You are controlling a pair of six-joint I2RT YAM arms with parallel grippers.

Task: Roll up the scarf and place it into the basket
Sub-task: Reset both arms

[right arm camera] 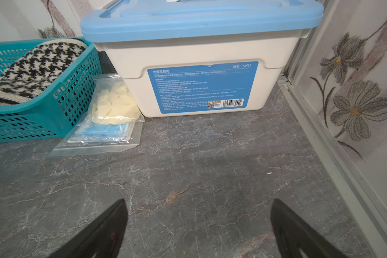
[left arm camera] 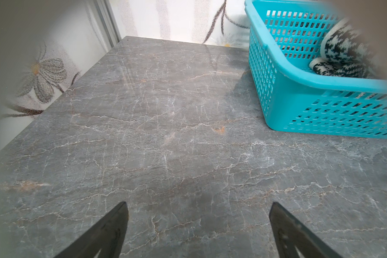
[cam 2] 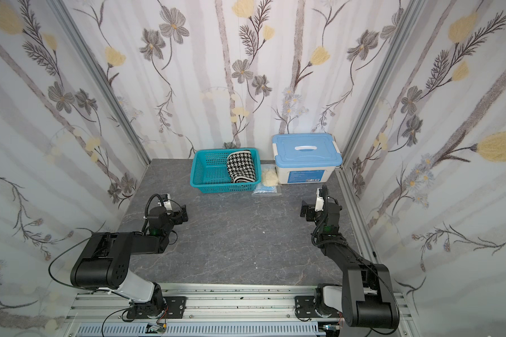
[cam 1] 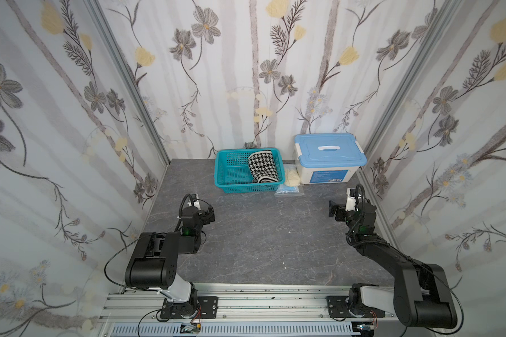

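Overall: the scarf [cam 1: 262, 166] is seen rolled up and lying inside the basket [cam 1: 231, 175], on the side nearer the storage box [cam 1: 327, 172]; basket and box are set at the far edge of the surface [cam 1: 260, 242].
Scarf pattern: houndstooth is shown on the outside of the roll in both top views [cam 2: 241, 166]; a black-and-white striped end is turned toward the arms.
Left claw [cam 1: 211, 214]: held wide open over bare surface, well apart from the basket; nothing is gripped.
Right claw [cam 1: 332, 208]: likewise spread wide and empty, in front of the box.
Left wrist view alone: the perforated corner of the basket [left arm camera: 299, 93] is shown close up, with the scarf [left arm camera: 342, 51] partly blurred at the picture's edge; bare surface is seen between the spread tips of the claw [left arm camera: 199, 204].
Right wrist view alone: a blue printed label with a barcode is made out on the box front [right arm camera: 188, 53]; a clear bag of pale yellow pieces [right arm camera: 114, 107] is seen resting on a blue packet [right arm camera: 103, 131], between basket [right arm camera: 43, 116] and box.
Top views alone: both arms and the whole surface are taken in together.
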